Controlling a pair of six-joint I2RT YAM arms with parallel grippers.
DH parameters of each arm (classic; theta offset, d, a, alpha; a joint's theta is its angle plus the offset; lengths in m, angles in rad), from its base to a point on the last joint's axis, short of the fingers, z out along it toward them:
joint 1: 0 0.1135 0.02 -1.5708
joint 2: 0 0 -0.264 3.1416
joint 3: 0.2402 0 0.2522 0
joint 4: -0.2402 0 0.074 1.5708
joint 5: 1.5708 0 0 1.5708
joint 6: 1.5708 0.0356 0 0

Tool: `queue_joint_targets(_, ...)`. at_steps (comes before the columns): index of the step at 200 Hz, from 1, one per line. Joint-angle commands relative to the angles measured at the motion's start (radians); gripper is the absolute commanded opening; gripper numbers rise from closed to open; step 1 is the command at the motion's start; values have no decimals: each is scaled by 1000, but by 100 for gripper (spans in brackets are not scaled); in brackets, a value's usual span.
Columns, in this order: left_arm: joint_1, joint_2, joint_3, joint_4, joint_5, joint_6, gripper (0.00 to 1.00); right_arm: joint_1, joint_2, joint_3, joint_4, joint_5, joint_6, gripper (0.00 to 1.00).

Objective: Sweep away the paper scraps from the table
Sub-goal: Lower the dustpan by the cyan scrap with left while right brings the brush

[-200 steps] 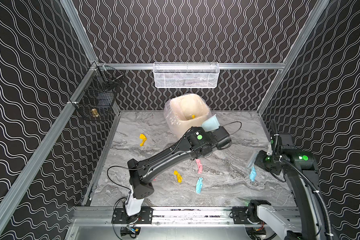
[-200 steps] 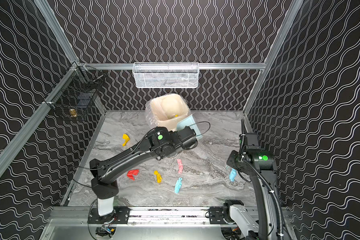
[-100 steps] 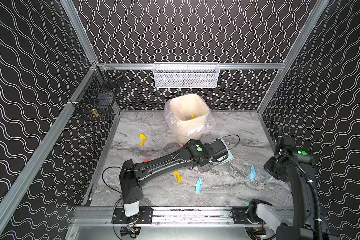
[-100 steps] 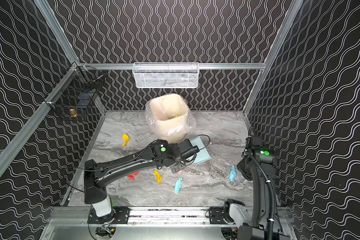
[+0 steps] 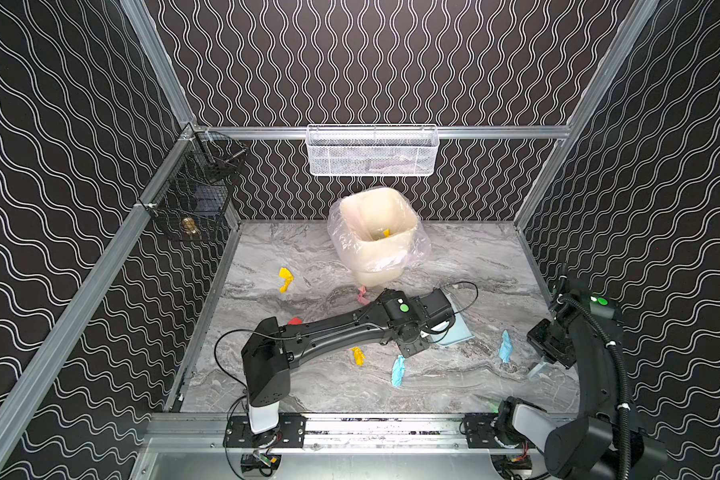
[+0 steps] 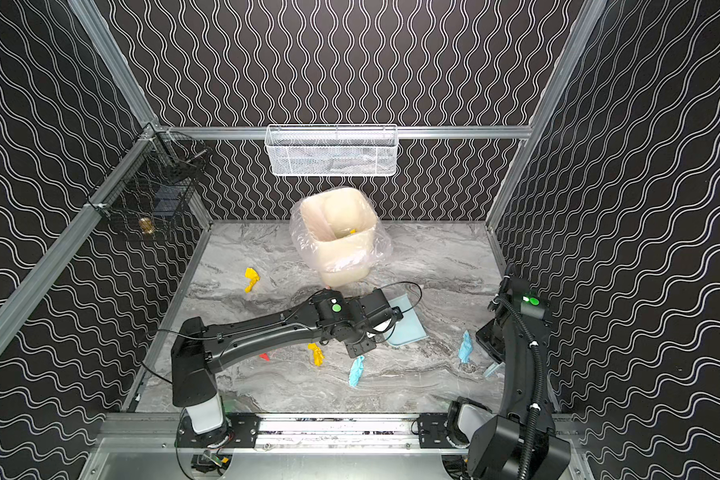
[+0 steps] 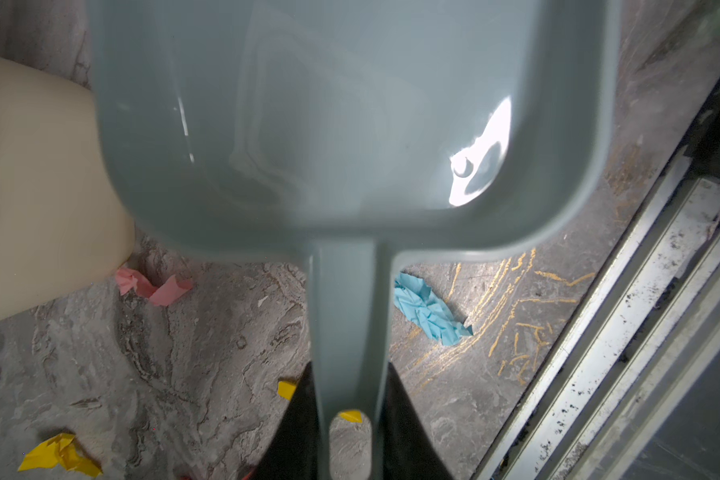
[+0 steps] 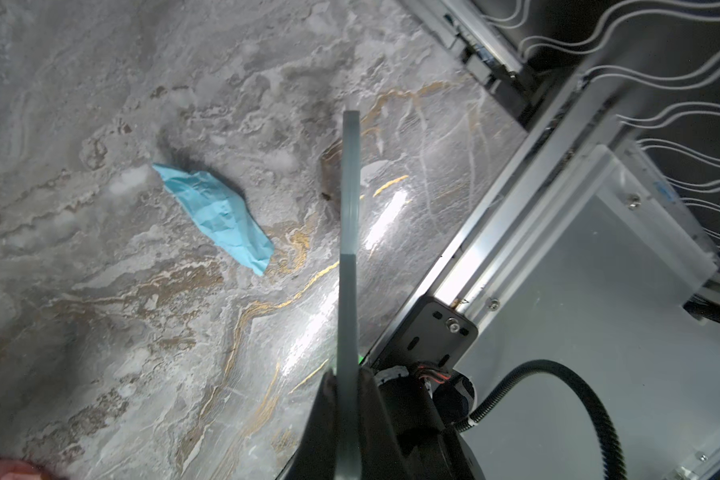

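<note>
- Six paper scraps (image 5: 357,356) lie loose on the bench (image 5: 466,262) in a top view. There is a yellow scrap (image 5: 285,279) at the far left and a pink scrap (image 5: 362,296) by the foot of the bin (image 5: 379,259). A red scrap (image 5: 295,321) is half hidden behind the left arm (image 5: 329,332). A small yellow scrap (image 5: 357,356) and a blue scrap (image 5: 398,370) lie just in front of that arm, and a second blue scrap (image 5: 505,352) lies near the right arm (image 5: 591,357).
- One more yellow piece (image 5: 385,232) sits inside the bin, which is lined with a clear bag.
- In both top views the left arm reaches across the middle, its wrist over the handle end of a pale blue dustpan (image 6: 408,326). The dustpan sits low between the bin and the second blue scrap (image 6: 465,352); I cannot tell whether it touches the bench.
- In both top views the tip of a brush (image 5: 539,368) pokes out below the right arm, down at the bench near the right rail.
- Left wrist view: the left jaws are clenched on the handle of the dustpan (image 7: 350,124), one on each side. The pink scrap (image 7: 154,286) touches the foot of the bin (image 7: 38,187). The blue scrap (image 7: 429,311) lies just beside the handle on the other side. The small yellow scrap (image 7: 287,390) peeks out by the handle, and the yellow scrap (image 7: 59,457) lies well apart.
- Right wrist view: the right jaws are clenched on the brush (image 8: 348,249), seen edge-on over the bench (image 8: 100,311). The second blue scrap (image 8: 217,216) lies near it, not touching.
</note>
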Motion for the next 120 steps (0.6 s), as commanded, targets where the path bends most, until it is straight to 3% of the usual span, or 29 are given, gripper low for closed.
queue_joint_targets(1,0,5,-30,36,21,8,0,0,15,-3,45,-116,-66,0)
queue_joint_targets(74,28,19,-134,69,64,-8,0,18,63,35,72,-256,-183,0)
queue_joint_targets(120,36,37,-164,74,77,7,0,173,100,61,63,-254,-172,0)
